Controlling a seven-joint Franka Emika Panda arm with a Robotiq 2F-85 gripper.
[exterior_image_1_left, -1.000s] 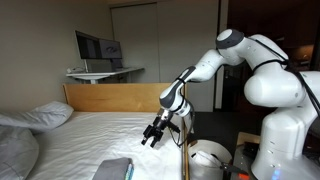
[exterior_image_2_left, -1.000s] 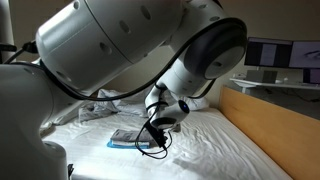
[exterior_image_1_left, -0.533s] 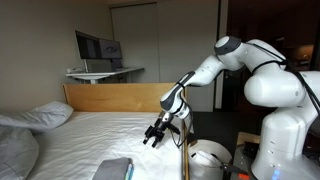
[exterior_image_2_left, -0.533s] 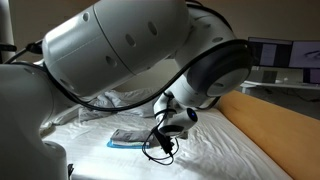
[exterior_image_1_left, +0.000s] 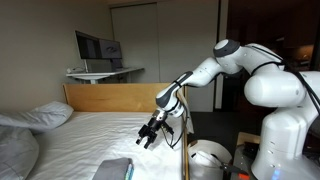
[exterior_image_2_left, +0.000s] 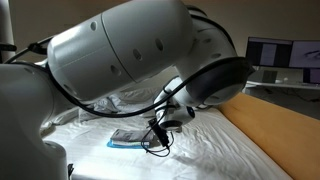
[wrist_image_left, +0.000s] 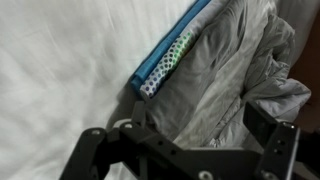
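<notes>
So the hand (exterior_image_1_left: 150, 136) is spread about as wide as it goes and has hold of nothing. It just hangs over the bed (exterior_image_1_left: 90, 130), tilted down toward the sheet. The thing it's nearest to is a folded grey cloth (wrist_image_left: 225, 75) with a blue edge (wrist_image_left: 160, 55) and a dotted strip tucked right under that. In the wrist view the cloth fills the side from 12 round to 5 o'clock, with the blue edge running from about 12 down toward the middle. The two black fingers (wrist_image_left: 88, 150) sit at the bottom of that view, roughly 7 and 4 o'clock, with the cloth showing between them. I can't tell if they touch it, but it looks like there's a gap. In an exterior view the cloth (exterior_image_1_left: 115, 170) lies at about 7 o'clock from the hand, near the bottom edge, and a pillow (exterior_image_1_left: 45, 115) sits well off at 9 o'clock. Behind the bed there's a wooden board (exterior_image_1_left: 115, 96), and past that a monitor (exterior_image_1_left: 97, 47) on a table (exterior_image_1_left: 105, 72). In an exterior view from the opposite side, the cloth (exterior_image_2_left: 125, 138) is just beside the hand (exterior_image_2_left: 158, 147) at around 9 o'clock, flat on the white sheet.
</notes>
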